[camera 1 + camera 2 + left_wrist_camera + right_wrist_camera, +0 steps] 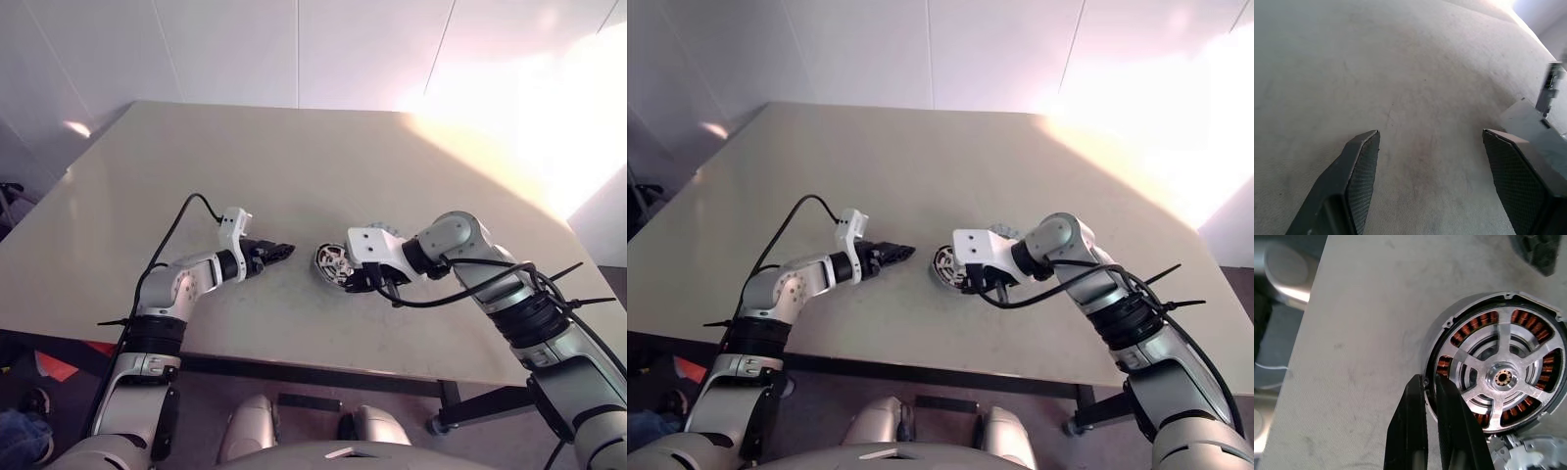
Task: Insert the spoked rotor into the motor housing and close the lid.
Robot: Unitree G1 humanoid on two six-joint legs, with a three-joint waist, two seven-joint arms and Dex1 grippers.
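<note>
The motor housing [1473, 324] stands on the table between my two grippers, its copper windings showing. The spoked rotor [1503, 378] lies inside it, silver spokes running from a central hub. My right gripper [1431, 380] is shut, its tips over the housing's rim on the side facing me; I cannot tell if they pinch the rim. A light-grey part that looks like the lid [1535, 456] lies against the housing's far right side, mostly hidden by my right wrist. My left gripper [277, 252] hovers open just left of the housing [331, 262], nothing between its fingers [1359, 166].
The beige table [294, 166] stretches far behind and to both sides. Its front edge [323, 364] runs close under my forearms. Black cables loop off my right arm [470, 284]. Strong light glares on the table's right rear.
</note>
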